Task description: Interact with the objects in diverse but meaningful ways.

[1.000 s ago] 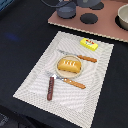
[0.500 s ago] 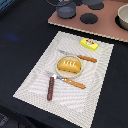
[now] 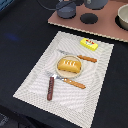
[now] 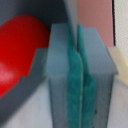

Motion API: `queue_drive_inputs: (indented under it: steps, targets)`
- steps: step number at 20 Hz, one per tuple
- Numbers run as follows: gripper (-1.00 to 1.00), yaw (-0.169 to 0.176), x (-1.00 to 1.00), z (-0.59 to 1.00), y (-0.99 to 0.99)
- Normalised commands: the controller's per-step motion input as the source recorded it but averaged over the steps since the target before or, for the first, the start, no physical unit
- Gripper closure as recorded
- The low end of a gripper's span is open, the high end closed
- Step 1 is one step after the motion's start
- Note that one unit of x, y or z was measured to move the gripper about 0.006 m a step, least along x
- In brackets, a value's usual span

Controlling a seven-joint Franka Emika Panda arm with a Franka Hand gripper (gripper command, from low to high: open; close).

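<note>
A pale placemat [image 3: 35,85] is holding the bread loaf [image 3: 68,64] on its plate. The gripper [image 4: 79,75] is moving, only partly open and empty beside the red tomato [image 4: 20,47], likely between interactions. Next it needs opening.

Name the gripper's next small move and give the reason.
Probably open the gripper first: in the wrist view its teal pads are only partly open with nothing between them, and the red tomato sits beside it, ungrasped.
</note>
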Motion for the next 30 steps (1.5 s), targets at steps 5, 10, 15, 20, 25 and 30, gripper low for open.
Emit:
queue_drive_inputs:
  steps: [5, 10, 15, 20, 25, 30]
  targets:
    - [1.0, -0.005, -0.03, 0.16, 0.37]
    - [1.0, -0.001, -0.04, 0.0, 0.28]
    - [1.0, -0.008, -0.01, -0.06, 0.07]
    - [1.0, 0.0, 0.0, -0.12, 0.0]
    - [1.0, -0.003, 0.25, 0.03, 0.19]
    - [1.0, -0.003, 0.23, 0.01, 0.29]
